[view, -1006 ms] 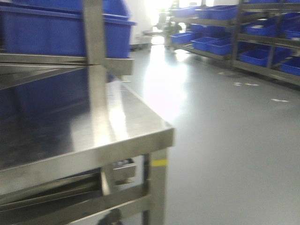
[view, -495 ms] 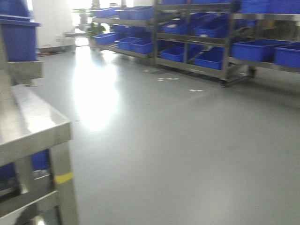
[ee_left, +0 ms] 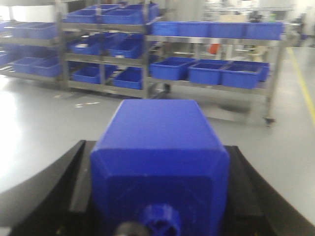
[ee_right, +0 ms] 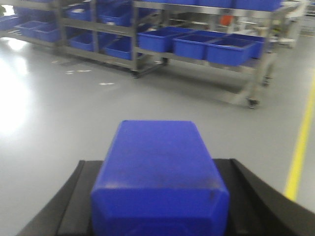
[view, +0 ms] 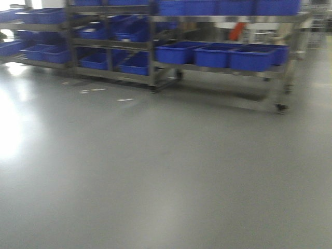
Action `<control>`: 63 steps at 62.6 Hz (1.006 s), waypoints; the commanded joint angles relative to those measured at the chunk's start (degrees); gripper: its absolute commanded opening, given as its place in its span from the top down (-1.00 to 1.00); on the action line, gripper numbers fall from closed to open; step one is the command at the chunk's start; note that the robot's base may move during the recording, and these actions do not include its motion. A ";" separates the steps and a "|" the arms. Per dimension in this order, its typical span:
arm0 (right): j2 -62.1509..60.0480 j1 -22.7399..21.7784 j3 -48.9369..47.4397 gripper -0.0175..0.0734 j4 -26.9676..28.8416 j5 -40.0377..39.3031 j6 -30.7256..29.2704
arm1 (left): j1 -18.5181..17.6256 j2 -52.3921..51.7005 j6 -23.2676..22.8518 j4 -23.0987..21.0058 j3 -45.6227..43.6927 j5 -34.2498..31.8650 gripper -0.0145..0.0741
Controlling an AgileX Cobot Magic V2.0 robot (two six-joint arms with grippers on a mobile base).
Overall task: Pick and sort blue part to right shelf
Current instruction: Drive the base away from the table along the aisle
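**BOTH PINCERS LOADED, FACING THE RIGHT SHELF**

**1. Left pincer.** The left pincer (ee_left: 157, 146) is closed on the blue part (ee_left: 157, 167). The black fingers (ee_left: 54, 191) lie against its two side faces. The part lies lengthwise between the fingers, with its round nub at the camera end and its flat base pointing toward the right shelf (ee_left: 211, 39).

**2. Right pincer.** The right pincer (ee_right: 157, 161) is closed on a second blue part (ee_right: 157, 182). Its black fingers (ee_right: 64, 206) bear on both sides in the same way. Only the upper face and one end face of this part show.

**3. Position of the parts.** Both parts are held clear of the floor (view: 155, 171) and well apart from the right shelf. Bare grey floor lies between them and the shelf.

**4. Right shelf.** In the front view the right shelf (view: 228, 19) is a steel frame.
- The lower tier carries three blue bins (view: 215, 54) side by side.
- The upper tier carries a further row of blue bins.
- A castor (view: 281, 108) sits under the right-hand post.

**5. Surroundings of the right shelf.**
- A second rack (view: 111, 44) stands just beside the right shelf, on its left. It also holds blue bins in tiers.
- A yellow line (ee_right: 300, 147) runs along the floor to the right of the right shelf.
- An orange item (view: 236, 31) shows behind the right shelf, between its tiers. It is too blurred to identify.
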 commanded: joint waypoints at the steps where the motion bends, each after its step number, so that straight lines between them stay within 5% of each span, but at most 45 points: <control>1: 0.21 -0.36 -1.82 -0.21 -0.76 -5.45 -0.23 | 0.07 0.60 -0.31 -0.09 -1.61 -5.10 -0.15; 63: 0.16 -0.36 -1.82 -0.21 -0.76 -5.46 -0.23 | 0.07 0.60 -0.31 -0.09 -1.61 -5.10 -0.15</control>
